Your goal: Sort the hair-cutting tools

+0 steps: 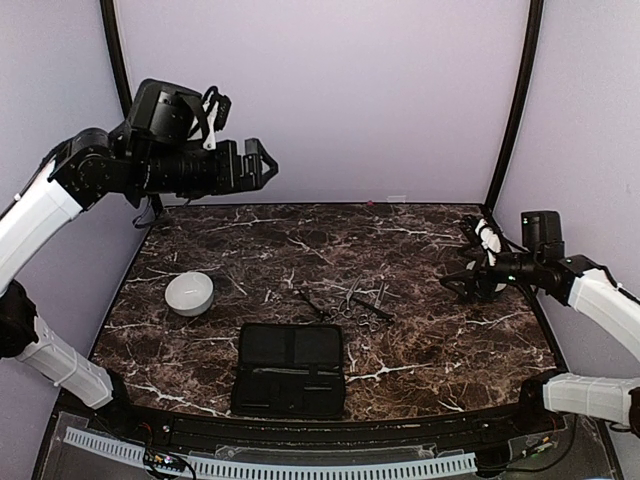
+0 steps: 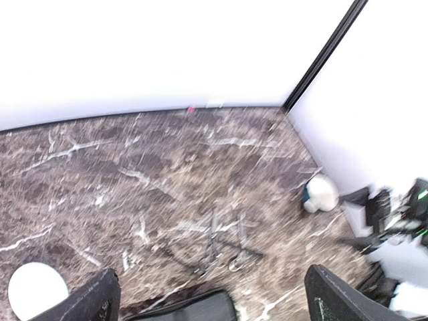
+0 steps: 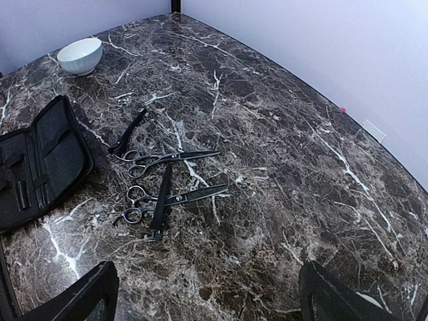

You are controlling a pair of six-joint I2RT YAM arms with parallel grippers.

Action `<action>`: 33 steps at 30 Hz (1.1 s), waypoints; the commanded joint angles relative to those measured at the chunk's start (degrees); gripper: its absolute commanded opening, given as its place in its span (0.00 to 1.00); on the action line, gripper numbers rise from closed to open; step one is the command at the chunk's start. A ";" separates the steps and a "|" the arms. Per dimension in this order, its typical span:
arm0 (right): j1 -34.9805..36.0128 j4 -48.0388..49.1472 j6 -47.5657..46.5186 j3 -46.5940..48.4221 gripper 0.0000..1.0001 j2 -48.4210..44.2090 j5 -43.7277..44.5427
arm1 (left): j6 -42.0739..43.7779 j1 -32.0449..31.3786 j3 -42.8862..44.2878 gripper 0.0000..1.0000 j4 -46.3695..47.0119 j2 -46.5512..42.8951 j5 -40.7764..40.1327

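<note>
The case (image 1: 291,368) is lying open and flat on the desk (image 1: 200,235), a black rectangular fabric folder spreading two padded halves. Dark straps are crossing its lining, and I cannot tell what they are carrying. A bowl (image 1: 189,293), round, smooth and white, is sitting beyond the case's far left corner, apart from it, showing its glossy inside and outer wall.

The hair-cutting tools (image 1: 350,303) are lying outside the case, in a loose cluster on the brown white-veined marble just beyond its far right corner. Two slim silver scissors (image 3: 167,159) are lying roughly parallel, their ring handles pointing toward the case. Of the two thin dark comb-like pieces (image 3: 129,130), one is lying just beside the rings and the other is crossing the second pair.

The left tool (image 1: 258,165) is hanging high above the desk, roughly in line with the case's left edge, its fingers spreading wide around nothing. The right tool (image 1: 470,270) is hovering well to the case's right, likewise gaping wide and carrying nothing
</note>
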 commanded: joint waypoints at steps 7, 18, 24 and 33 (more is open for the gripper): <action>-3.19 0.87 1.84 0.98 0.93 3.09 -1.64 | 1.81 0.21 8.84 0.99 -1.61 2.22 2.82; -3.73 1.36 1.36 0.84 0.93 4.82 0.25 | 6.80 0.21 5.73 0.99 1.60 -1.70 -2.98; -1.31 1.49 0.25 0.80 0.92 5.38 4.70 | 2.69 0.32 -8.76 0.99 5.77 -1.04 -6.93; 11.34 -2.38 -5.06 3.06 0.90 10.17 11.14 | 14.25 4.87 -20.35 0.47 9.36 8.20 16.58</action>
